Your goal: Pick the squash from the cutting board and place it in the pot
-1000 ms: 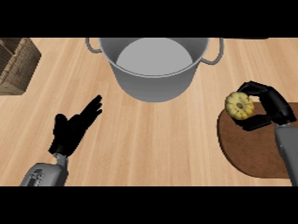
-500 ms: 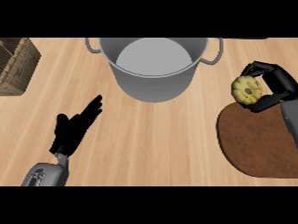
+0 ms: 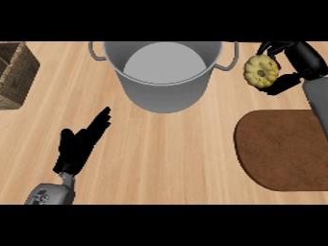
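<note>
Yellow squash (image 3: 261, 71) — right hand (image 3: 306, 58) hides edges.

Right hand curled, left hand flat and open.
The black right hand (image 3: 303, 60) was curled, its fingers arching over and its thumb hooking under a round, ribbed yellow squash (image 3: 261, 71) pinched between them, level with the fingertips and left of the palm. Behind those fingers the grey right forearm (image 3: 327, 113) ran down to the lower right edge. The black left hand (image 3: 78, 149) lay open at lower left, fingers straight and close together, pointing up and to the right, thumb spread to their left. Below the fingers, past the wrist, a short piece of grey left forearm (image 3: 49, 196) showed.
</note>
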You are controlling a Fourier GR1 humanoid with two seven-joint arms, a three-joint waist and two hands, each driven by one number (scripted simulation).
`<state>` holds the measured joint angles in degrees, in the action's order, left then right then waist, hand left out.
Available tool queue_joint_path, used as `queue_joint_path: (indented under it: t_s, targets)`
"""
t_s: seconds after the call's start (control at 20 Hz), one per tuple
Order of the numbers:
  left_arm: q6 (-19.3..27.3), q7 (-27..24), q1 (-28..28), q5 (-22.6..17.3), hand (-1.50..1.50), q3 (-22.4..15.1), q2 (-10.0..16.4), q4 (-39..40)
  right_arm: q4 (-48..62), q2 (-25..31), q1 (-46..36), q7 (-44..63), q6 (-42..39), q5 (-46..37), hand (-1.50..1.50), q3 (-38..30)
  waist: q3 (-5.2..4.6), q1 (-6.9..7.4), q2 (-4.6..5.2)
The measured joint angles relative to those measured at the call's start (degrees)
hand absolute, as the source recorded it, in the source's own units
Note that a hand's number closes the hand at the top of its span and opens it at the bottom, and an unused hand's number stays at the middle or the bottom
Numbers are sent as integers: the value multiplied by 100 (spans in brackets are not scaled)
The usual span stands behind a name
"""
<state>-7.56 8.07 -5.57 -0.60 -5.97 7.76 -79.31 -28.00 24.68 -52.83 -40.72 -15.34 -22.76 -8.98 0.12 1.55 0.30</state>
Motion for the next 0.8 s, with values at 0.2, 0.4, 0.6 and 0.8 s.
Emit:
queue_joint_path:
  t_s: [0.2,0.4,0.6,0.8]
  targets:
    - [-105,-63,57,-47,0,72,59,10,-19,-207,-531,474,223,-189,150,133,-4,-26,-12]
    - [-64,-68,31,6,0,95,35,41,51,-418,-1100,998,341,-387,150,275,-2,-22,-12]
    - [-108,-103,46,-2,0,105,30,26,158,-682,-1540,1471,458,-686,150,521,-7,-8,-8]
    - [-98,-23,22,23,0,79,-19,24,344,-1025,-1936,1881,616,-1013,150,780,-4,16,3]
